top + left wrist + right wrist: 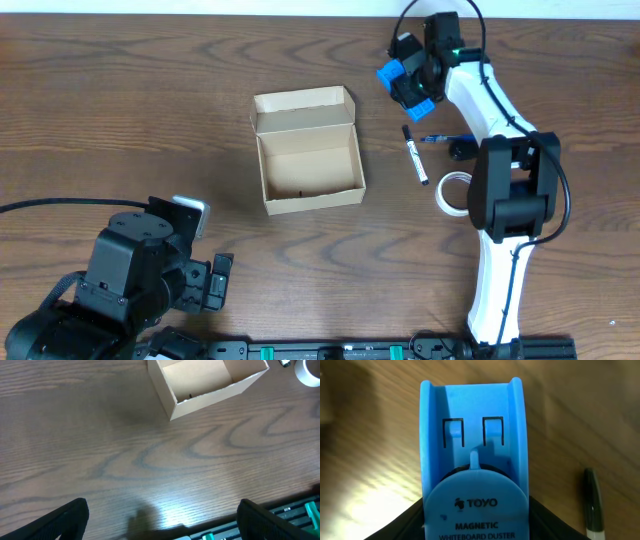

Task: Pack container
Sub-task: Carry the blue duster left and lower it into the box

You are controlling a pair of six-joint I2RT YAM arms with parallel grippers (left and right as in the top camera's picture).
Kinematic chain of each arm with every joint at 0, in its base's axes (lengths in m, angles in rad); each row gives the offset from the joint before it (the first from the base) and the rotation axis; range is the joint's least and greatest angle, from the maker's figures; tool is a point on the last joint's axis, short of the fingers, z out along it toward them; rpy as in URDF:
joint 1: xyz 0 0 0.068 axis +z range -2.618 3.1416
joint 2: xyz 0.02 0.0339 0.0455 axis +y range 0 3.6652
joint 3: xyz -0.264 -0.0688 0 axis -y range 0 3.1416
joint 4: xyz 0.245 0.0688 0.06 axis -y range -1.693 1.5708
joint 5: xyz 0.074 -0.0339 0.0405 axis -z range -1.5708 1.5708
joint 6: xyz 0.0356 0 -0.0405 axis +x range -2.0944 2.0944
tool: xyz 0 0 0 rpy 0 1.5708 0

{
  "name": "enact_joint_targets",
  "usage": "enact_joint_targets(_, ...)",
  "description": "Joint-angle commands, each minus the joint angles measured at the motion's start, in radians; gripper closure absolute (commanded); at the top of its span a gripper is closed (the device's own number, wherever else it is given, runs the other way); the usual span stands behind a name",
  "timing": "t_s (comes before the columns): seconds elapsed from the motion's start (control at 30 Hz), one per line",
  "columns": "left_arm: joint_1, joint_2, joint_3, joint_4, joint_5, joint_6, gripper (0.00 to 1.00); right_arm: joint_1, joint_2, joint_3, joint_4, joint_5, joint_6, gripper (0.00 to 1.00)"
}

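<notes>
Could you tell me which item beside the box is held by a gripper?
The blue whiteboard duster, in the right gripper; the black marker and white tape roll lie on the table.

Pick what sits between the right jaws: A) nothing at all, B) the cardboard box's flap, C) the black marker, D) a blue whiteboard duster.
D: the right wrist view shows the blue whiteboard duster gripped between the right jaws, while the black marker lies apart from them on the wood.
</notes>
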Motion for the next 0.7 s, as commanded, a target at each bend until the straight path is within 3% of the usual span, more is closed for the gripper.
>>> enact_joint_targets(0.0, 0.003, -0.001, 0.014, -0.001, 0.003, 0.021, 0.05, 0.040, -0.114, 0.057, -0.033, -0.006, 0.037, 0.47)
enact_joint_targets(0.4, 0.003, -0.001, 0.014, -0.001, 0.003, 0.021, 0.05, 0.179, -0.338, 0.086, -0.164, -0.075, 0.043, 0.47)
enact_joint_targets(0.67, 0.003, -0.001, 0.014, -0.001, 0.003, 0.021, 0.05, 0.343, -0.333, 0.085, -0.291, -0.103, -0.030, 0.49)
